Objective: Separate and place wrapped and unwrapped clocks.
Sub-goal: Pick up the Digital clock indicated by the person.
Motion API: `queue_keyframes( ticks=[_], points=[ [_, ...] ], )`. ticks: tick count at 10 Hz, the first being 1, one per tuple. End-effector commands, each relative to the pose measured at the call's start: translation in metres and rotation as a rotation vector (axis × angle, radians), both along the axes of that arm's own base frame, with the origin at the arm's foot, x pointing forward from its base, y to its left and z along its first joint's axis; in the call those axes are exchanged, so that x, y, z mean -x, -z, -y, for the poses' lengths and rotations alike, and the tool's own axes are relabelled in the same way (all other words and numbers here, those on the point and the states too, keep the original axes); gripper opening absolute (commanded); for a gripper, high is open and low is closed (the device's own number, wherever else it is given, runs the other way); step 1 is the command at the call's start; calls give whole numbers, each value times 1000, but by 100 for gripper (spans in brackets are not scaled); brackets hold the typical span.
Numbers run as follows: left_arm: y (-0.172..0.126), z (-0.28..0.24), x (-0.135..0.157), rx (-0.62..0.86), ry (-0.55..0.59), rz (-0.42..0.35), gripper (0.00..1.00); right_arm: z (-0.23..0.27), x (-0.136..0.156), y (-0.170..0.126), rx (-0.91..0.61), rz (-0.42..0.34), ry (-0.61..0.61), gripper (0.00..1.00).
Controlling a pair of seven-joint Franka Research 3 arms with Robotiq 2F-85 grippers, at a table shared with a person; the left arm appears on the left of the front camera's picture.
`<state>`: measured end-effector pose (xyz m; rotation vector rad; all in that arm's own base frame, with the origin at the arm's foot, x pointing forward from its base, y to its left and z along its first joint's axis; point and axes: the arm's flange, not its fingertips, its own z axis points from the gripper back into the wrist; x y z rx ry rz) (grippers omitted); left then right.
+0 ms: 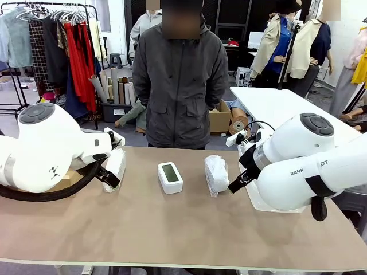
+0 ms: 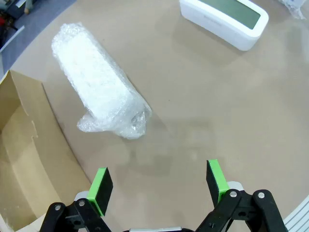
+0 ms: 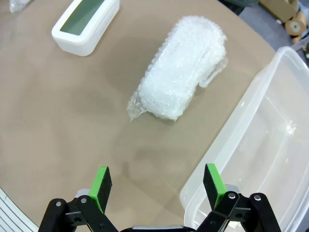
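Note:
Three clocks lie in a row across the brown table. A wrapped clock [image 1: 114,165] in bubble wrap is at the left, a bare white clock [image 1: 170,176] with a grey-green screen is in the middle, and a second wrapped clock [image 1: 216,175] is to its right. My left gripper [image 2: 159,186] hangs open above bare table, short of the left wrapped clock [image 2: 99,89], with the bare clock [image 2: 227,19] beyond it. My right gripper [image 3: 158,186] is open too, hovering short of the right wrapped clock [image 3: 183,72]; the bare clock [image 3: 87,24] lies farther off.
An open cardboard box [image 2: 19,159] sits at the table's left edge beside the left wrapped clock. A clear plastic bin [image 3: 260,145] stands at the right, under my right arm. A person [image 1: 179,86] stands at the far side, hands not over the table.

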<state>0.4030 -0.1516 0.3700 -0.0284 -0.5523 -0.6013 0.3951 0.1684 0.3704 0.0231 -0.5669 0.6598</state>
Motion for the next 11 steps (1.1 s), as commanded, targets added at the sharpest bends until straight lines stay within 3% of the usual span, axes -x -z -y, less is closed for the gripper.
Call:
queue_keyframes(
  ticks=[1,7,8,11],
  points=[
    [0,0,0,0,0,0,100,0,0,0,-1,0,0,100],
    [0,0,0,0,0,0,100,0,0,0,0,0,0,100],
    [-7,3,0,-65,19,-9,100,-7,0,3,-22,-38,-44,100],
    [-39,-4,-1,9,150,-107,100,-26,0,0,-96,-144,-150,100]
  ],
)
